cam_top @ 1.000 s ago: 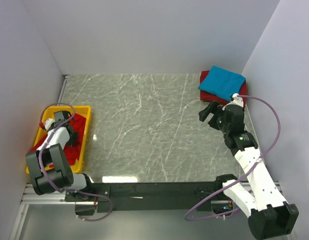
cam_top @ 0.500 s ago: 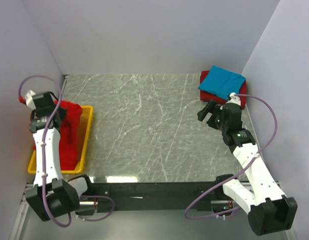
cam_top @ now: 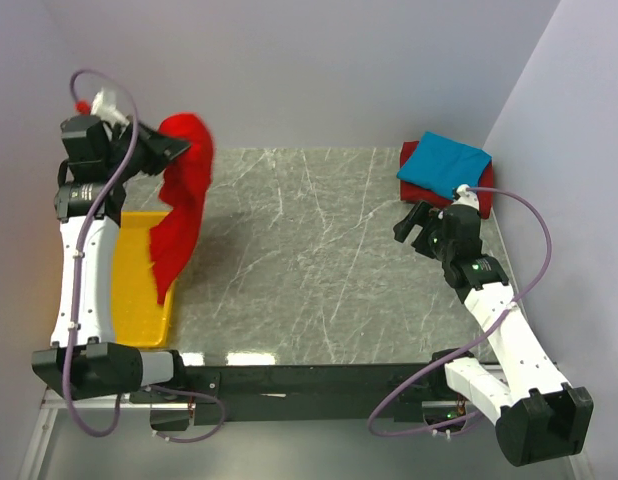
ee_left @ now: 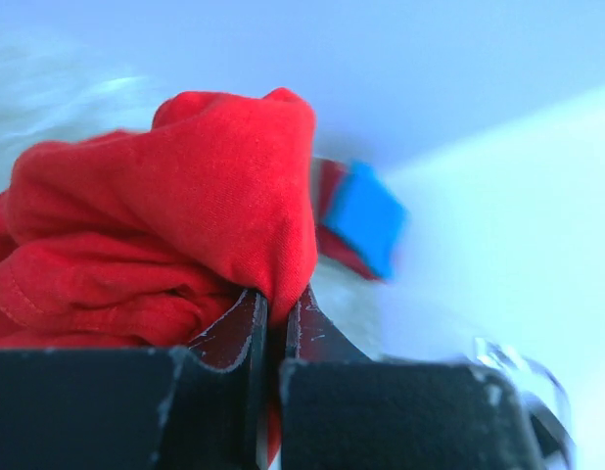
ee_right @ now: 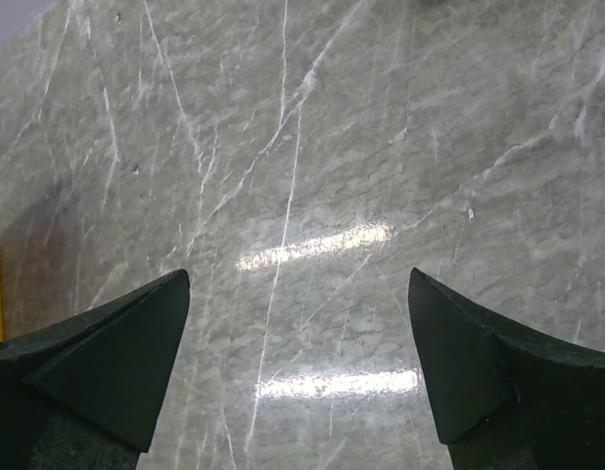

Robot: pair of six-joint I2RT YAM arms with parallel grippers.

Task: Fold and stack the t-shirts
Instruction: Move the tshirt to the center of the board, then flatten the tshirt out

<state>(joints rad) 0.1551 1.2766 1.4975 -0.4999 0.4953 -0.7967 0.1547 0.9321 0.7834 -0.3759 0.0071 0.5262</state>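
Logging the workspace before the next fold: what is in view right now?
bright red t-shirt: one, red, hanging from the left gripper beside the tray
turquoise-blue t-shirt: one, folded, far right corner, on top
darker red t-shirt: one, under the turquoise one
tray: one, yellow, table's left edge
table: one, grey marble
left gripper: one, black, raised far left, shut on the shirt
right gripper: one, black, open, empty, near the stack

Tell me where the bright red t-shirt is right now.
Top view, far left: the bright red t-shirt hangs from the shut left hand, in the air above the yellow tray's right edge.
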